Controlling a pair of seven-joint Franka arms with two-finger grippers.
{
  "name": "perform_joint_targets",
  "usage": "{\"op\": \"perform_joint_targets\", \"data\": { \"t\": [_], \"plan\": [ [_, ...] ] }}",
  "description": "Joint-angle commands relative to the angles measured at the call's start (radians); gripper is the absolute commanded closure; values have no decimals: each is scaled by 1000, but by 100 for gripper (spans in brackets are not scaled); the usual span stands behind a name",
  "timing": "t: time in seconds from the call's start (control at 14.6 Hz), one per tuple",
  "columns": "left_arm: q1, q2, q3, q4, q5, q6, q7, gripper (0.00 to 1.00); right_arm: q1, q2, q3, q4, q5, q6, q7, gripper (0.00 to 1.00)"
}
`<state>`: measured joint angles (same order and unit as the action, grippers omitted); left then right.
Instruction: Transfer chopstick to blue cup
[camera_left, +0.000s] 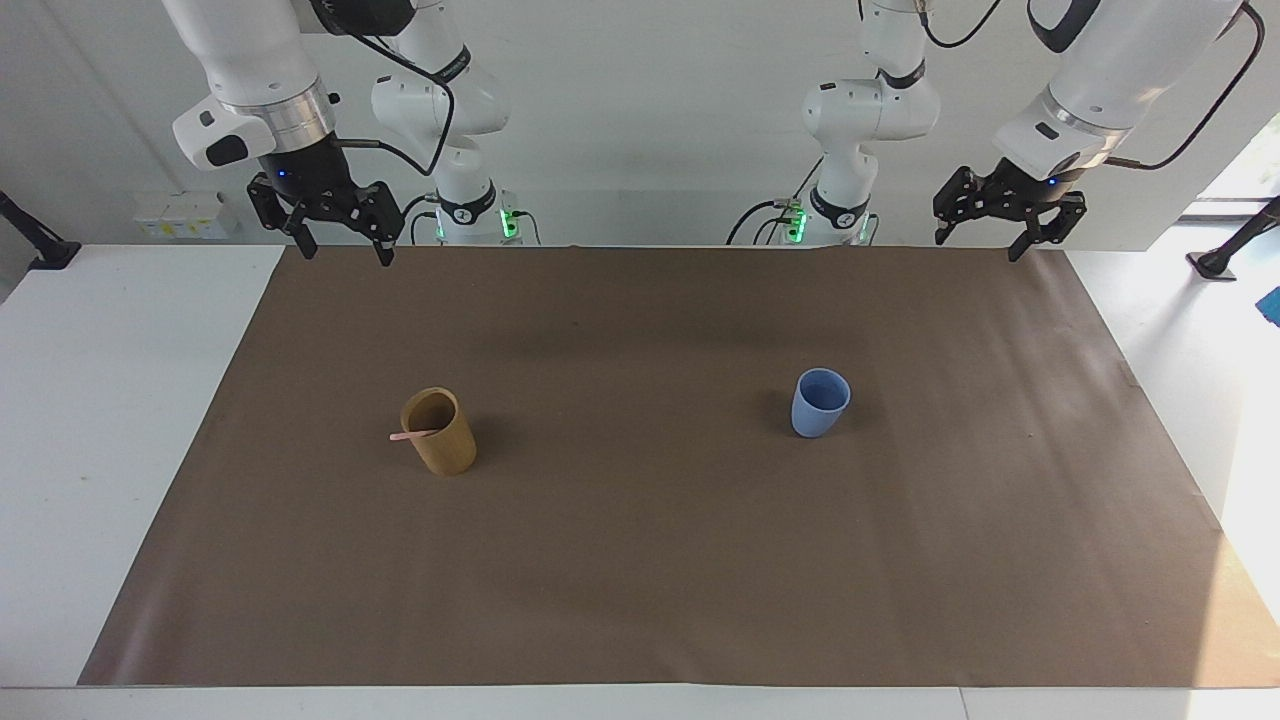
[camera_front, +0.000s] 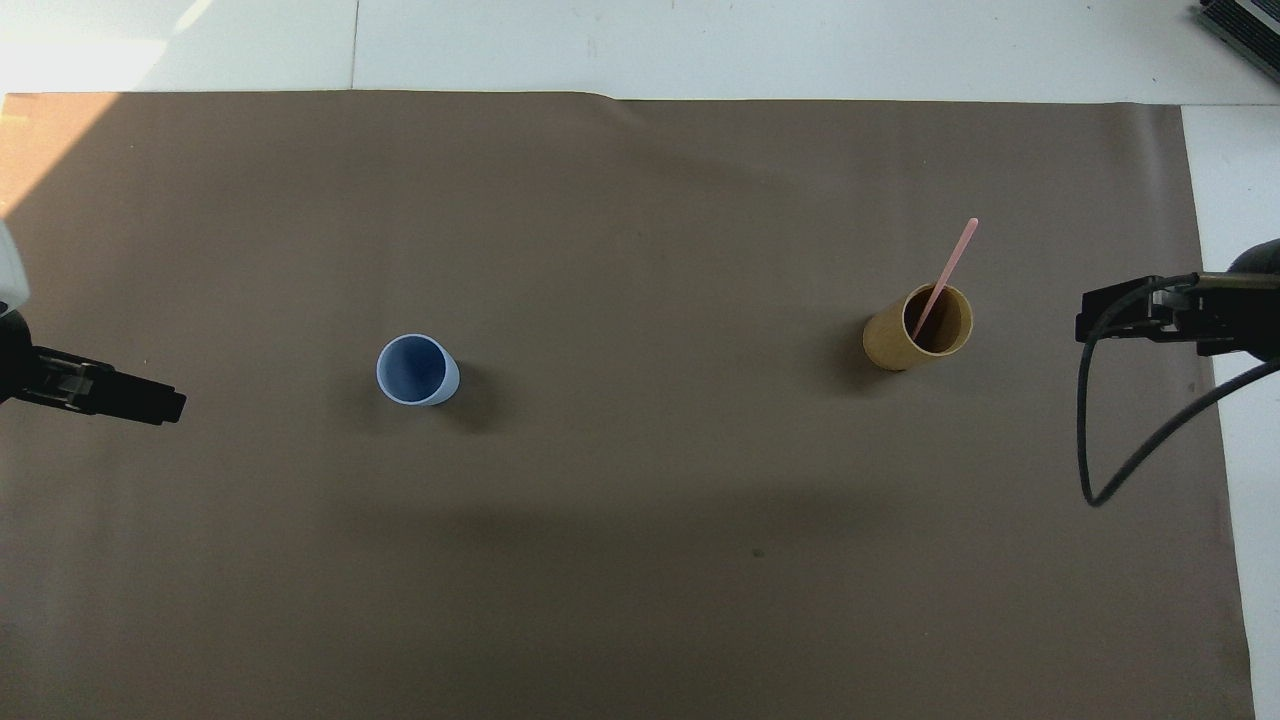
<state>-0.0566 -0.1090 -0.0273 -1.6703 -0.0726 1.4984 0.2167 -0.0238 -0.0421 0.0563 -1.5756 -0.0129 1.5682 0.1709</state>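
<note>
With both the right gripper and left gripper wide and empty, a careless grab at the leaning chopstick risked tipping the tan cup, well apart from the blue cup.

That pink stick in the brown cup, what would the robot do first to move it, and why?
Probably the right gripper descends toward the chopstick. It leans out of the tan cup at that arm's end of the table, both grippers hang open and empty, and the blue cup holds nothing yet.
</note>
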Motion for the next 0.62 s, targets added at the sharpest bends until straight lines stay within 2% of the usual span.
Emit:
{"op": "perform_joint_targets", "data": {
  "t": [0.0,0.14,0.41,0.55],
  "plan": [
    [3,-11,-3,-28,-12,40,10,0,-24,-5,8,-1,27,0,-28,0],
    [-31,-4,-3,-49,-12,60,-83,0,-24,-5,8,-1,27,0,-28,0],
    [-86,-1,-3,-166,-12,195,-299,0,-24,-5,8,-1,27,0,-28,0],
    [-123,17,-5,-242,-12,334,-399,0,-24,-5,8,-1,27,0,-28,0]
  ]
}}
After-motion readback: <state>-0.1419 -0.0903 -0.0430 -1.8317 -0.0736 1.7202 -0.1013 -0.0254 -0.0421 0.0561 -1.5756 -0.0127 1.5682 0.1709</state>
